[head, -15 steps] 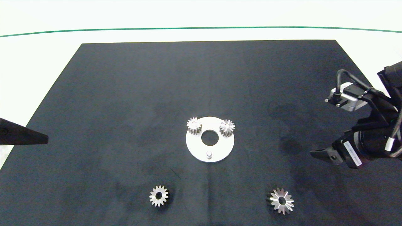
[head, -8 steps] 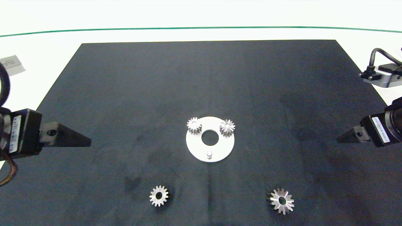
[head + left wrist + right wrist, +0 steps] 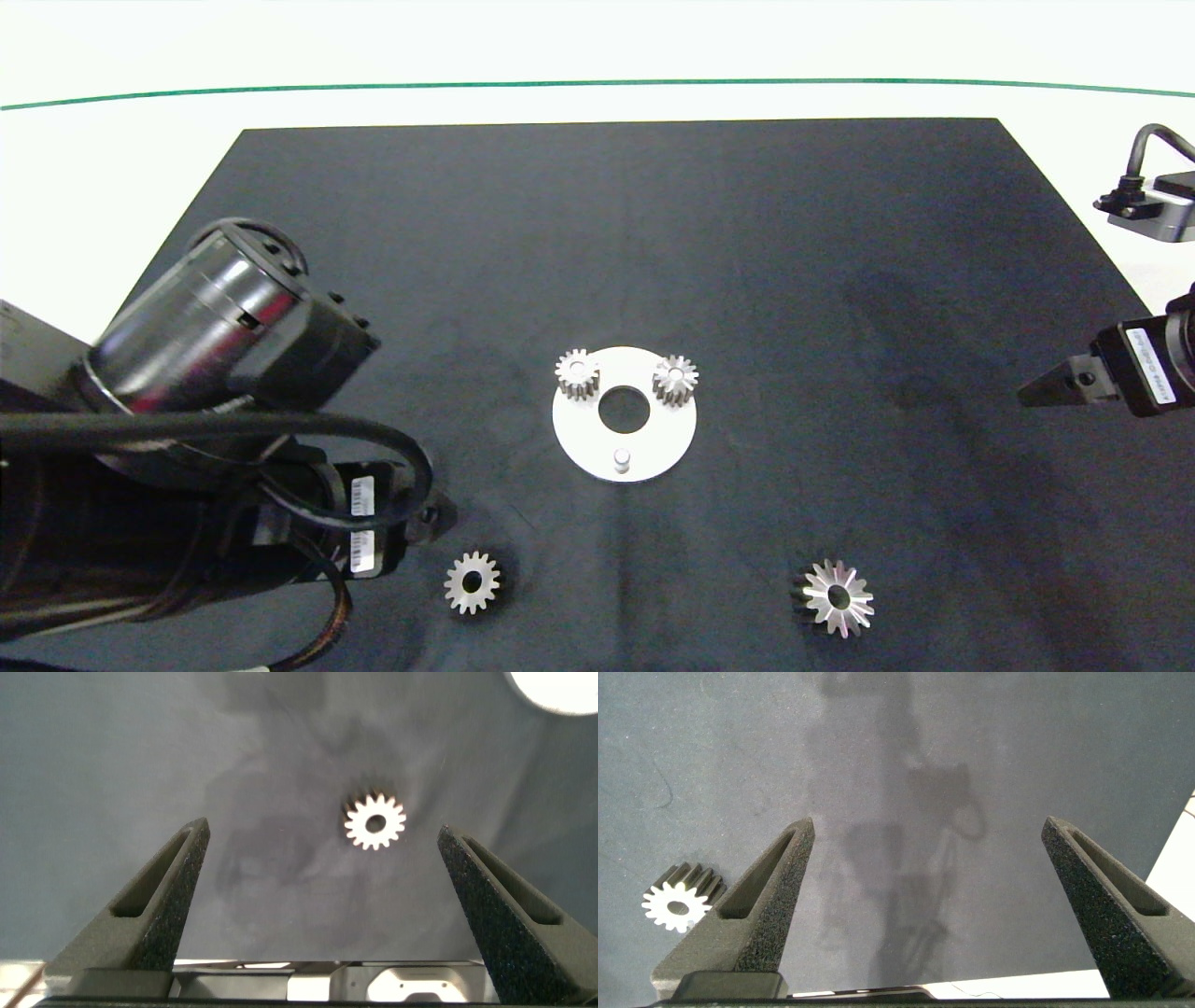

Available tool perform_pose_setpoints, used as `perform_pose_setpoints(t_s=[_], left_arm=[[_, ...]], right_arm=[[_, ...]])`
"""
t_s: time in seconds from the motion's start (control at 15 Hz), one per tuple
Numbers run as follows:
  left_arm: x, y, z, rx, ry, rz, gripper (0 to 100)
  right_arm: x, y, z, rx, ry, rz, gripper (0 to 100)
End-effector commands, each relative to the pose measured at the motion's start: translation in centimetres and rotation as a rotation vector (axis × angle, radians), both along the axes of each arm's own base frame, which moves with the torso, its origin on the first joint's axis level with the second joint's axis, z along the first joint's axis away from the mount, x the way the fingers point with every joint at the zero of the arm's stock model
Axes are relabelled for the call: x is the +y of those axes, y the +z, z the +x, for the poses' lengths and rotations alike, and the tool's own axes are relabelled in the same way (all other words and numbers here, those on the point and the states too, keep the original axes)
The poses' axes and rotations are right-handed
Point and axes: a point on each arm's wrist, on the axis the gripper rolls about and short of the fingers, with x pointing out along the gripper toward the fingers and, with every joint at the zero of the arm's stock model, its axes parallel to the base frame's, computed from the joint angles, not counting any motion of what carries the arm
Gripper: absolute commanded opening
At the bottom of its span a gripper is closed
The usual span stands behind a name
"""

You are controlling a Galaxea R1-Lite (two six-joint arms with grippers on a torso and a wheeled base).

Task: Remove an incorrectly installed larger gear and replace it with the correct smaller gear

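Observation:
The smaller gear (image 3: 471, 582) lies flat and loose on the black mat near the front. My left gripper (image 3: 431, 519) hovers just left of it, open; in the left wrist view the smaller gear (image 3: 375, 821) sits ahead between the spread fingers of the left gripper (image 3: 322, 831), untouched. The larger gear (image 3: 837, 597), with long pointed teeth, lies loose at the front right. The white disc (image 3: 653, 446) holds two small gears on pegs and one bare peg (image 3: 621, 458). My right gripper (image 3: 1046, 387) hangs open and empty at the right edge; beside this right gripper (image 3: 927, 823) its wrist view shows the larger gear (image 3: 677, 901).
The two mounted small gears (image 3: 576, 372) (image 3: 674, 378) stand at the disc's far side. The disc's edge (image 3: 561, 686) shows in the left wrist view. The black mat (image 3: 597, 233) covers most of the white table; a green line runs along the back.
My left arm has swung in from the left edge toward the front, down beside the smaller gear. My right arm has pulled back to the right edge. The gears have not moved.

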Motion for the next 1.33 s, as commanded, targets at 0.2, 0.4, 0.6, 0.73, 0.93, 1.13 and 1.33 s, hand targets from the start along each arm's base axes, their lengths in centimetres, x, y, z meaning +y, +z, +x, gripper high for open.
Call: perform_pose_setpoints(t_s=[0.2, 0.4, 0.6, 0.73, 0.93, 1.13, 1.33], left_arm=[[-2.7, -3.5, 0.6, 0.002, 0.02, 0.134, 100], [-3.0, -4.4, 0.9, -0.023, 0.034, 0.145, 100], [-3.1, -4.5, 0.8, -0.019, 0.031, 0.149, 100], [-3.4, -4.5, 0.4, -0.014, 0.005, 0.142, 100], [-3.9, -5.2, 0.7, 0.016, -0.002, 0.148, 100], [-4.3, -5.5, 0.9, 0.057, -0.015, 0.11, 100], [-4.4, -5.5, 0.9, 0.068, -0.025, 0.088, 100]], right_arm=[[0.1, -0.1, -0.1, 0.006, 0.004, -0.001, 100], [0.2, -0.1, 0.0, 0.008, 0.008, 0.0, 100], [0.2, -0.2, 0.0, 0.01, 0.007, 0.0, 100], [0.2, -0.2, 0.0, 0.01, 0.007, 0.0, 100], [0.3, -0.2, 0.1, 0.013, 0.008, -0.001, 100], [0.2, -0.2, 0.1, 0.013, 0.007, -0.001, 100], [0.3, -0.3, 0.1, 0.015, 0.009, 0.0, 100]])
